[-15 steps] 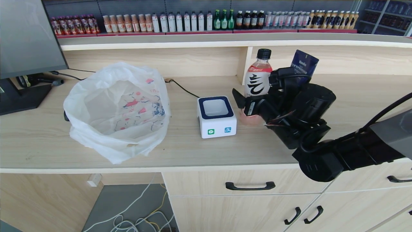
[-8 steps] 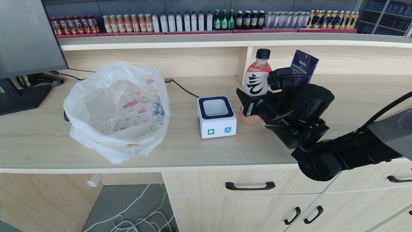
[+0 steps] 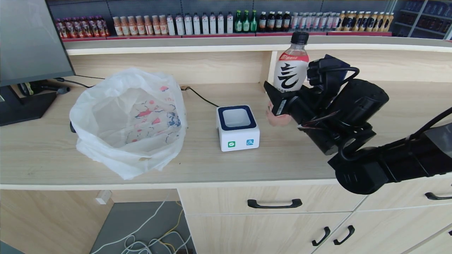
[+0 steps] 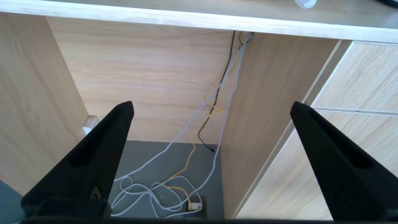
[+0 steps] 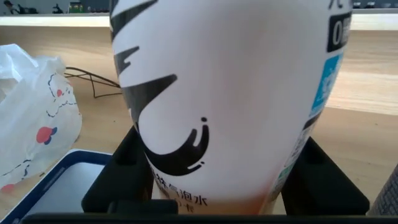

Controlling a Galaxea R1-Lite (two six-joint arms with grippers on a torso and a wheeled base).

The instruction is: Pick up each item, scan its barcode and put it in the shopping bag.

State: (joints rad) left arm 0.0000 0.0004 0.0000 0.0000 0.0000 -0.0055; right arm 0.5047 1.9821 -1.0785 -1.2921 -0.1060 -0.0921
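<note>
- Head view: the right gripper (image 3: 282,104) is clamped on the lower part of a drink bottle (image 3: 291,76) and holds it upright, black cap on top, above the counter (image 3: 197,162).
- The bottle's pinkish base sits just to the right of the scanner (image 3: 237,127), a white box with a dark blue rim, and does not touch it.
- The shopping bag (image 3: 130,120) stands on the counter well to the left of the scanner. It is white plastic and its mouth is wide open.
- Left wrist view: the left gripper (image 4: 208,165) is at about counter height with its two dark fingers (image 4: 93,168) spread wide, holding nothing. Beyond it are pale wood panels and loose cables (image 4: 161,193) on the grey floor.
- Right wrist view: the bottle (image 5: 230,93) stands between the two fingers of the right gripper (image 5: 224,193), which press on either side of its label.
- Behind the bottle lie a corner of the scanner (image 5: 56,186), the shopping bag (image 5: 31,118) and a thin black cable (image 5: 93,78) on the counter (image 5: 367,93).
</note>
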